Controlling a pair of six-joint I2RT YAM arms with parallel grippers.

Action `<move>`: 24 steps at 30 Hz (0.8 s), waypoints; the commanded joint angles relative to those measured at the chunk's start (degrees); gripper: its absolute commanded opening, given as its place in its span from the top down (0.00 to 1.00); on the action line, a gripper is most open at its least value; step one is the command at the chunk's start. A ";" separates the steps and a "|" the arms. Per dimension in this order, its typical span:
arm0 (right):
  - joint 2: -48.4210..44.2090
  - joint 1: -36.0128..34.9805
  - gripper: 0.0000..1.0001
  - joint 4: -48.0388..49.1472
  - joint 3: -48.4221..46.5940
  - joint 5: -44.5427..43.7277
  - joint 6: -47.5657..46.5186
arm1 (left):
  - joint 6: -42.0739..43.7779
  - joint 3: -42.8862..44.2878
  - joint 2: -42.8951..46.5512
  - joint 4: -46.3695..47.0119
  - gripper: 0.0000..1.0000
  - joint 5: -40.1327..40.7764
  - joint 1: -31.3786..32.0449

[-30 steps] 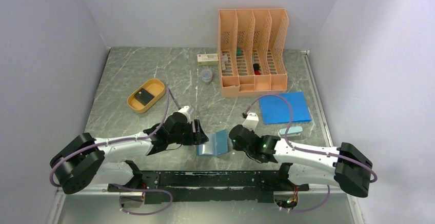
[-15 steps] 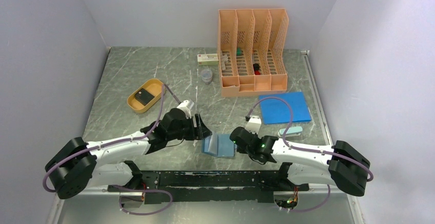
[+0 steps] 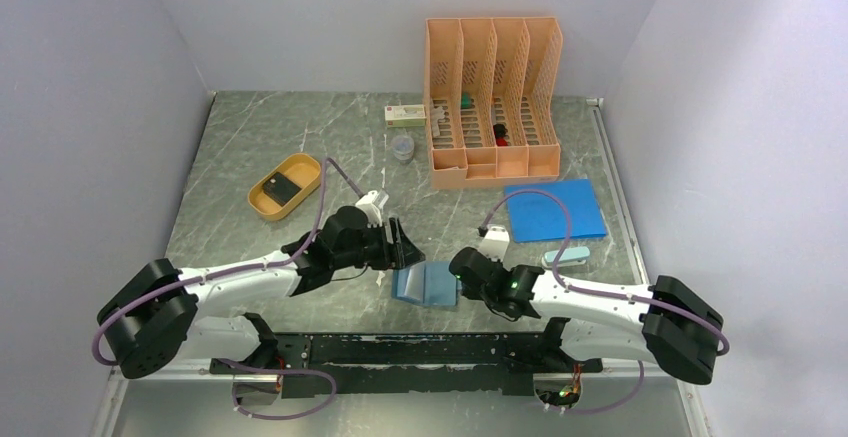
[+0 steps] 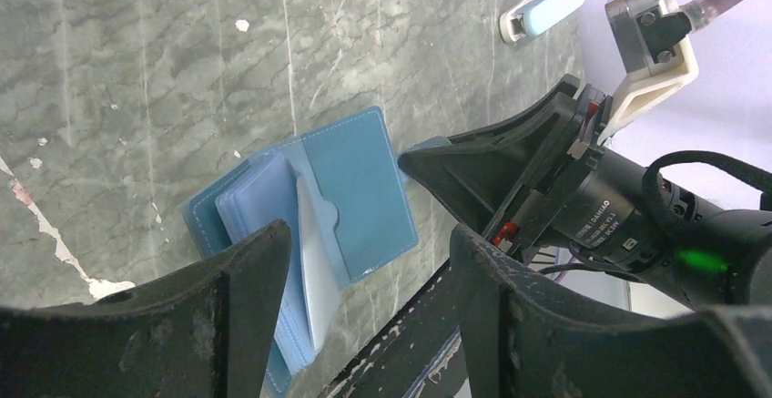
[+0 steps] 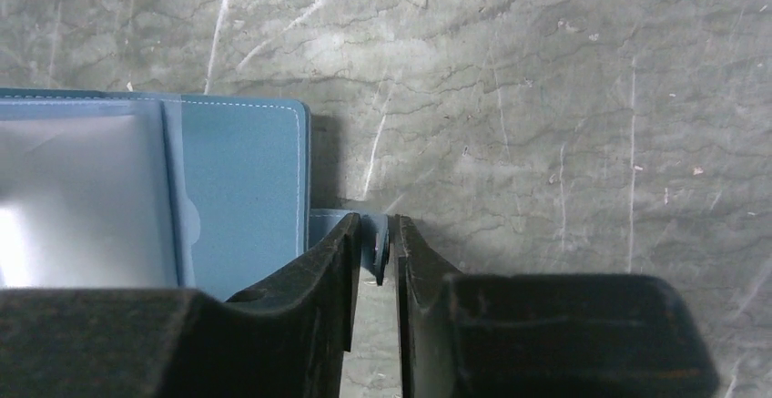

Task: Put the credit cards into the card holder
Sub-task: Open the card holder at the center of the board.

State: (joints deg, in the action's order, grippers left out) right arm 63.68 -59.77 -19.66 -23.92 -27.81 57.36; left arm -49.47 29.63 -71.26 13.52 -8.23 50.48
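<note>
Top view: the card holder (image 3: 425,284) lies open and flat on the table (image 3: 250,127) near its front edge, between the two arms. The left gripper (image 3: 403,244) hangs just beyond the holder's far-left corner, jaws spread wide, nothing in them. The right gripper (image 3: 460,265) sits at the holder's right edge. One dark credit card (image 3: 285,188) lies in the orange tray (image 3: 262,200), well apart from both grippers. Left wrist view: the card holder (image 4: 360,188) lies directly below the wide, empty left gripper (image 4: 371,239), with its clear pockets to the left and its teal cover to the right. The tip of the right gripper (image 4: 419,159) meets the holder's right edge. Right wrist view: the right gripper (image 5: 375,234) has its jaws narrowly apart with the snap tab (image 5: 330,225) reaching in between them; whether they pinch it cannot be determined. The body of the card holder (image 5: 237,188) lies to the left of the fingertips, flat on the table.
</note>
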 commanded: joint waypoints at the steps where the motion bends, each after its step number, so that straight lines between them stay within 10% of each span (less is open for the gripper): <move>1: -2.26 0.21 0.74 -0.63 -1.03 -1.10 -0.94 | -0.41 1.86 0.24 2.30 0.31 -1.76 0.50; 24: -4.71 0.22 0.69 -1.17 -1.60 1.61 -1.82 | -1.94 7.06 -24.04 11.35 0.68 -2.19 5.04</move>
State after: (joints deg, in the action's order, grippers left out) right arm 61.60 -59.77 -19.94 -24.12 -26.24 55.61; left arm -51.31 35.27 -92.05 21.54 -11.55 55.09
